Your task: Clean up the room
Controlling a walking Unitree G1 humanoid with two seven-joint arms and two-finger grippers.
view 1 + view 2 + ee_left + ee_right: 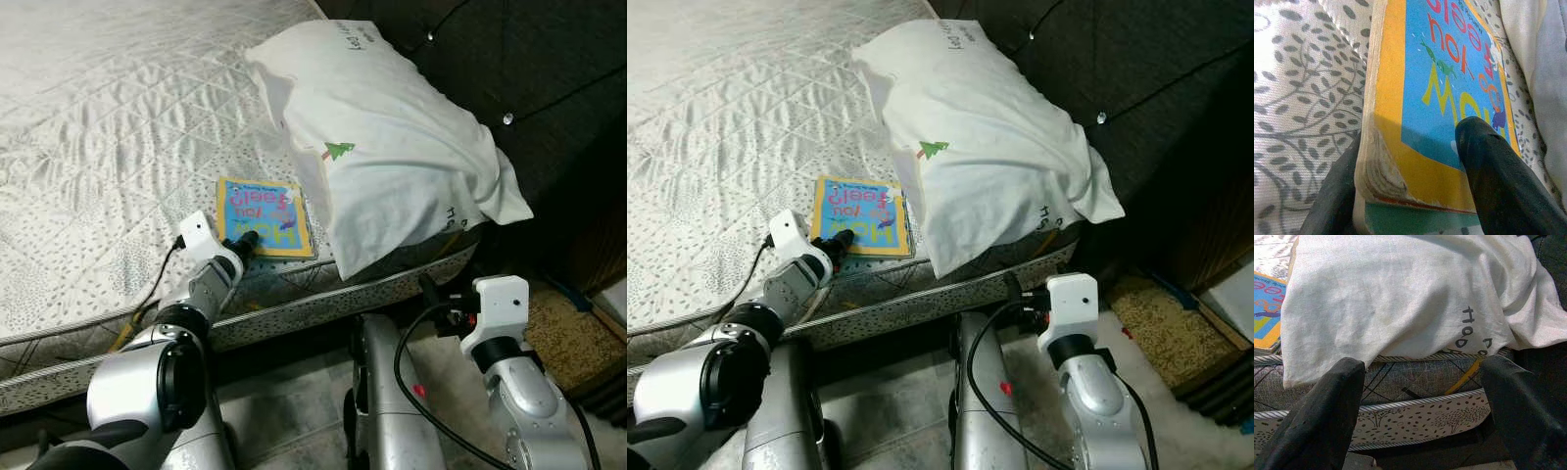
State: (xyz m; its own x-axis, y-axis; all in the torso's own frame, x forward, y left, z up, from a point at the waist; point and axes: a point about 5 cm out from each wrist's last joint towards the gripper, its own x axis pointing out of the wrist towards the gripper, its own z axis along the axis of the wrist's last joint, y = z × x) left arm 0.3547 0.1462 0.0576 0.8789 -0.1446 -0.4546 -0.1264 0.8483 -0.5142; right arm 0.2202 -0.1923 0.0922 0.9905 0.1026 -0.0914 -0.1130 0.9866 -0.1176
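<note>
From the head views, a book (pixel 263 217) with a blue and yellow cover lies flat on the bed (pixel 98 147), close to its near edge and just beside a white pillow (pixel 382 147) that leans against the dark headboard (pixel 549 78). The left gripper (pixel 241 247) has reached the book's near edge, while the right gripper (pixel 1019 294) hangs low beside the bed, below the pillow. In the left wrist view, one black finger (pixel 1498 181) presses on the cover and the other sits under the book's worn corner (so the gripper is closed on the book, though it looks not yet lifted). The right wrist view shows that gripper's fingers (pixel 1322 411) spread wide and holding nothing, facing the side of the bed under the pillow's overhang. The cleanup seems barely started: the book is gripped but remains on the bed and must be carried off, and the pillow sits crooked.
</note>
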